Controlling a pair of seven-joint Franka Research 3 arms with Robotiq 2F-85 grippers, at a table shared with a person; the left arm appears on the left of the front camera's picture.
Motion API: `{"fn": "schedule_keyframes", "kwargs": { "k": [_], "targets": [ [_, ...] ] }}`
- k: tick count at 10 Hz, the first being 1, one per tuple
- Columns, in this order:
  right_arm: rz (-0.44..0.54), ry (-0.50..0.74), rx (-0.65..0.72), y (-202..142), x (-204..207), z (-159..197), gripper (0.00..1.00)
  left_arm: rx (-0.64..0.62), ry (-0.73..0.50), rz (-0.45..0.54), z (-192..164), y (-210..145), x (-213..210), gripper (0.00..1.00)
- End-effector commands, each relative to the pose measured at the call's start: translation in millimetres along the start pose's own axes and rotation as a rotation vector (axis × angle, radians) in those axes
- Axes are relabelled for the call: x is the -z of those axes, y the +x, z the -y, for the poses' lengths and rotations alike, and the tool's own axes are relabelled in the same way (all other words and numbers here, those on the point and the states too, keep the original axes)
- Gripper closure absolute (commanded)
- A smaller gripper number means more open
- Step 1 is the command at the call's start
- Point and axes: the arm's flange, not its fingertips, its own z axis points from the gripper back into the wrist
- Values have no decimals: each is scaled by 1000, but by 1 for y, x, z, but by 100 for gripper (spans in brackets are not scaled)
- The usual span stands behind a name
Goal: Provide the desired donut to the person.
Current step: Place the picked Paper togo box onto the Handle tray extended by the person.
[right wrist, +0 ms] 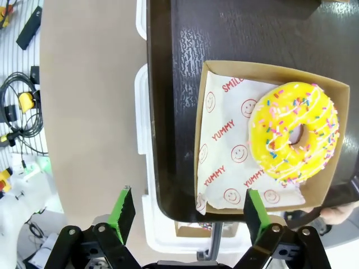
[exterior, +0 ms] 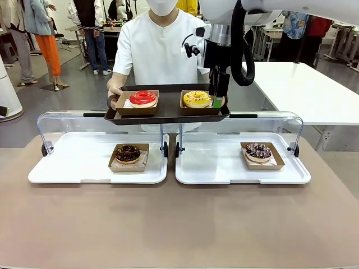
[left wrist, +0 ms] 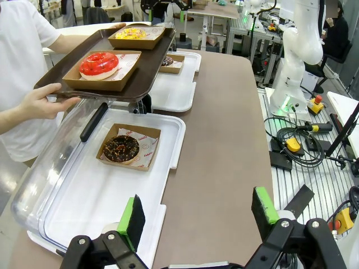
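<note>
The person [exterior: 160, 47] in a white shirt holds a dark brown tray [exterior: 168, 112] over the table's far edge. On it sit a red donut [exterior: 142, 98] and a yellow sprinkled donut [exterior: 197, 98], each in a cardboard box. My right gripper [exterior: 217, 96] hangs open just beside the yellow donut's box, at the tray's right end. In the right wrist view the right gripper [right wrist: 188, 208] is empty above the tray's edge, with the yellow donut [right wrist: 294, 134] off to one side. My left gripper [left wrist: 197, 210] is open and empty over the table's left end.
Two white trays with open clear lids lie on the table. The left one [exterior: 73, 168] holds a chocolate donut [exterior: 128, 153], the right one [exterior: 213, 168] a dark sprinkled donut [exterior: 258, 151]. The person's hand [left wrist: 42, 101] grips the brown tray's end. Bare tabletop lies in front.
</note>
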Motion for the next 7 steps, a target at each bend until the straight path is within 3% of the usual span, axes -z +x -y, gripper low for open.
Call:
{"fn": "schedule_keyframes", "kwargs": {
  "k": [1, 7],
  "targets": [
    [11, 23, 28, -8, -19, -19, 0, 8, 6, 16, 2, 1, 0, 0],
    [81, -23, 39, -59, -66, -96, 0, 8, 6, 16, 2, 1, 0, 0]
  ]
}}
